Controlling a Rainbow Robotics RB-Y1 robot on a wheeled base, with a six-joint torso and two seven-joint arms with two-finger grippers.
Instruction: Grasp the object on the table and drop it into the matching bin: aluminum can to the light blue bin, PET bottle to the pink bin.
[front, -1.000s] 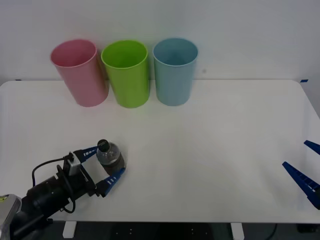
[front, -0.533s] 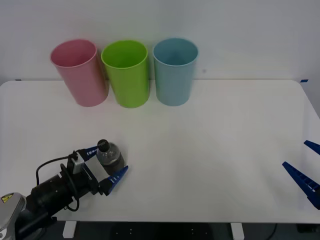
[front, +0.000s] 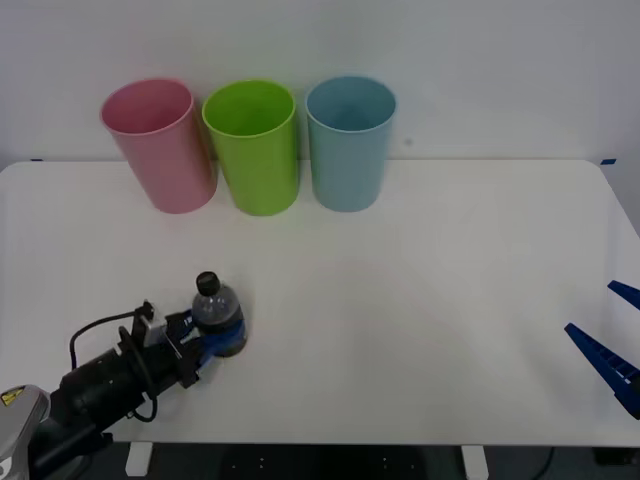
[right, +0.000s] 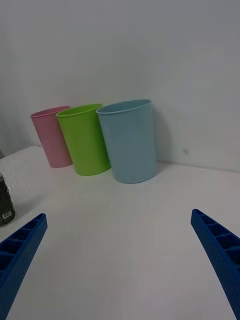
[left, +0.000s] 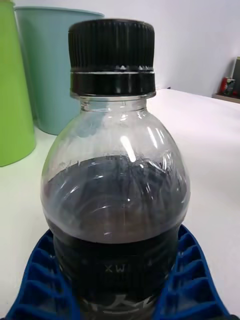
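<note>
The PET bottle (front: 216, 313), small and clear with a black cap and a dark lower body, stands upright on the white table (front: 420, 290) near its front left. My left gripper (front: 203, 336) is shut on the bottle's lower body. In the left wrist view the bottle (left: 117, 175) stands very close, with the blue fingers (left: 192, 285) pressed against both sides of its base. The pink bin (front: 160, 145) stands at the back left and the light blue bin (front: 349, 140) two places to its right. My right gripper (front: 592, 308) waits open at the table's front right edge.
A lime green bin (front: 254, 146) stands between the pink and light blue bins. The right wrist view shows the same row, pink bin (right: 52, 137), green bin (right: 87, 140) and light blue bin (right: 129, 142), with white tabletop between the open right gripper (right: 120, 260) and the bins.
The left gripper's fingers, spread on either side of the bottle a second ago, have closed onto its lower body. The bottle still stands in the same place. The right arm has not moved.
</note>
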